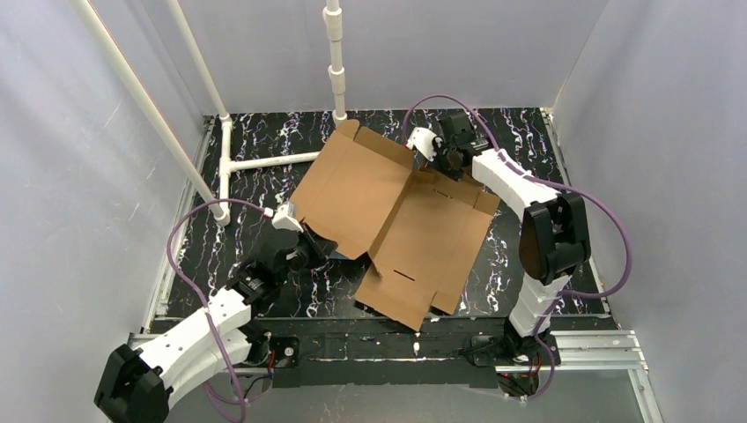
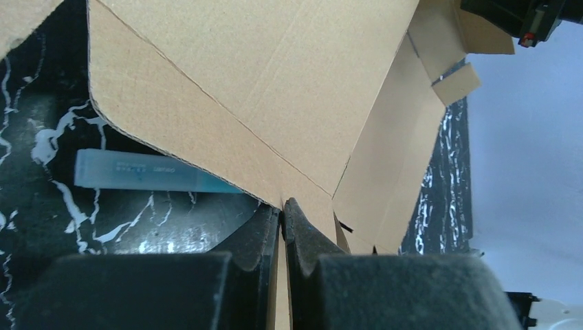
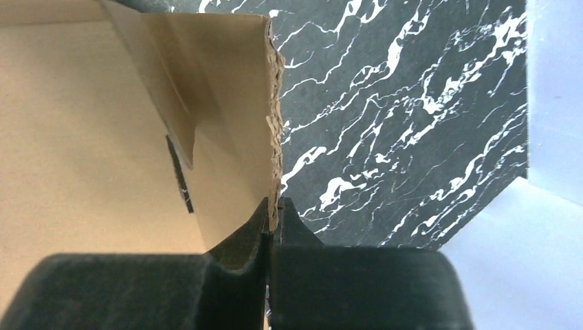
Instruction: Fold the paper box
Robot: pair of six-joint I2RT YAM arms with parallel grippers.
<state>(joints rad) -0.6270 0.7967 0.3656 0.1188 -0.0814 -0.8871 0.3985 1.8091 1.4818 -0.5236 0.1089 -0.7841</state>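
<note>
Partly folded and held up at a tilt over the desk [image 1: 264, 141], the paper box [image 1: 396, 220] was clenched by its near-left edge in the left jaws and its far corner in the right jaws, so an uneven pull could have slipped a grip or torn it.

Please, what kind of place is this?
Probably a robot lab test cell: plain grey walls enclose a black marbled table, a white pipe frame stands on it, and a left arm and right arm are mounted at its near edge.
</note>
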